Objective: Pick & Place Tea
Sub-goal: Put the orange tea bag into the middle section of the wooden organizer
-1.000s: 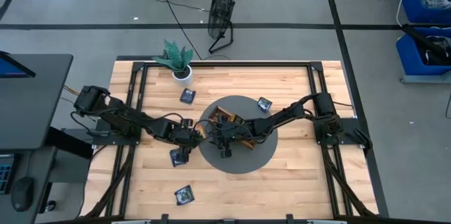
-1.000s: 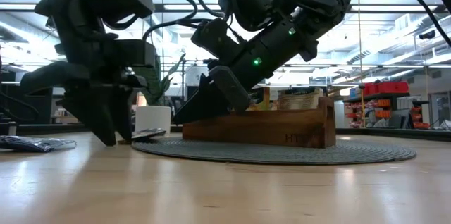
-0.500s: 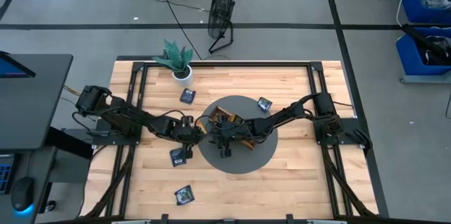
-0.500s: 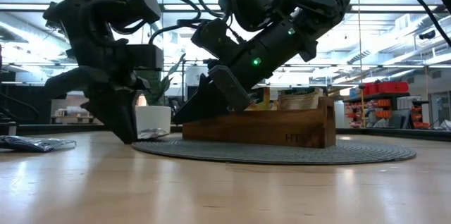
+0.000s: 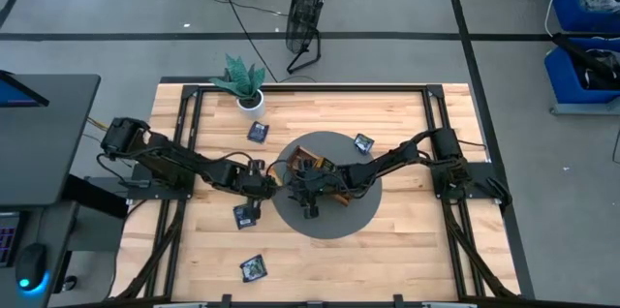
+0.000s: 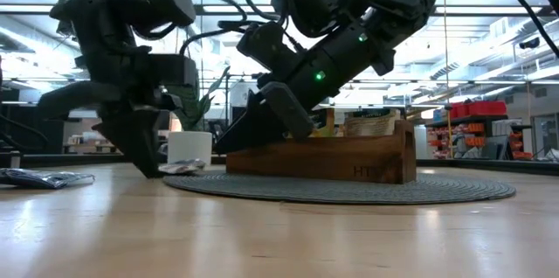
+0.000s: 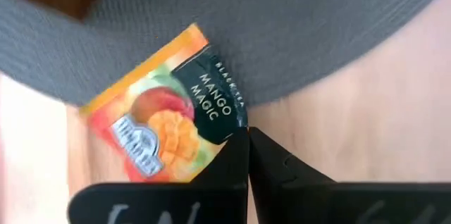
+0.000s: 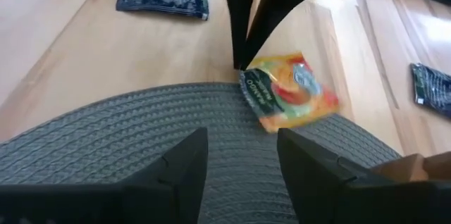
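- Left wrist view: left gripper (image 7: 248,134) has fingertips pressed together, tips meeting at the corner of a mango black-tea sachet (image 7: 163,124). Looks pinched on that corner, grip very thin.
- Sachet lies half on the grey woven mat (image 7: 296,34), half on the wooden table (image 7: 366,132), straddling the mat edge.
- Right wrist view: same sachet (image 8: 290,91) at the mat rim, left arm's tips coming down on its near corner. Right gripper (image 8: 239,155) fingers spread, nothing between them, hovering low over the mat.
- High view: left gripper (image 5: 260,185) at the mat's left edge; right gripper (image 5: 308,192) over the mat just beside the wooden tea box (image 5: 325,172).
- Other sachets loose: dark ones at (image 5: 258,132), (image 5: 363,141), (image 5: 245,215), (image 5: 253,267). Potted plant (image 5: 244,83) at the back, well apart.
- Low view: left arm's tips down at table level by the mat edge; box (image 6: 336,151) holds upright sachets already.
- Step, imo: lift the mango sachet, take it to the box.
- To do well: corner hold may slip or let the packet swing, so raise slow and straight, check it comes up w/ the tips. If it drops, re-grab deeper across the edge.
- Right arm crowds the box, so keep clear of it on approach.
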Available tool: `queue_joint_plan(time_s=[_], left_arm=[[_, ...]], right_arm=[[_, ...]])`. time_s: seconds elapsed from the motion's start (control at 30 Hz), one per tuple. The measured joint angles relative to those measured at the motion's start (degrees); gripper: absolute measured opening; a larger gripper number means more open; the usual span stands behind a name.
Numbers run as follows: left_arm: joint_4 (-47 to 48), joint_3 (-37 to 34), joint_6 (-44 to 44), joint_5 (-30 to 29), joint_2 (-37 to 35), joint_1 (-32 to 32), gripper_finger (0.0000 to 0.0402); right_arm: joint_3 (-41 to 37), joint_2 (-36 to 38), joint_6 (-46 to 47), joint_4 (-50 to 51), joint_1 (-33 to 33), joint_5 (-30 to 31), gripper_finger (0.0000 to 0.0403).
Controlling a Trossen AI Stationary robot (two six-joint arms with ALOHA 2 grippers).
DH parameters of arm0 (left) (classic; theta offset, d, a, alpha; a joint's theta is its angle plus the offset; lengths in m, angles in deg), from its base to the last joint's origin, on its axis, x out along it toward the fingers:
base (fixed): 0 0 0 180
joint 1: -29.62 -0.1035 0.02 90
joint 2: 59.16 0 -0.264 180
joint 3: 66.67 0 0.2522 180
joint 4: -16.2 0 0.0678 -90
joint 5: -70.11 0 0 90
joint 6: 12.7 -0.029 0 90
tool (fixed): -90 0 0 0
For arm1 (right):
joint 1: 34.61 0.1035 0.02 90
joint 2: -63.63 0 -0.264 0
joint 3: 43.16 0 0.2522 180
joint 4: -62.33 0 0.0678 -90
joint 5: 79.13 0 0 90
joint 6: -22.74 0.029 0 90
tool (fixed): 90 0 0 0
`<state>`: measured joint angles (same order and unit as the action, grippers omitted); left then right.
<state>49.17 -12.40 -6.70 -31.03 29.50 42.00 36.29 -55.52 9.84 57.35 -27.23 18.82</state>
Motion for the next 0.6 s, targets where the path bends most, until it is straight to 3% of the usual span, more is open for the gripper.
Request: queue_joint_plan(time_s=[0.6], left_arm=[[-1.1,0.7,-1.0,1.1,-6.2,0.7,0.0001]], right_arm=[[0.0,0.0,-8.8,-3.3,0.4,-0.1,0.018]])
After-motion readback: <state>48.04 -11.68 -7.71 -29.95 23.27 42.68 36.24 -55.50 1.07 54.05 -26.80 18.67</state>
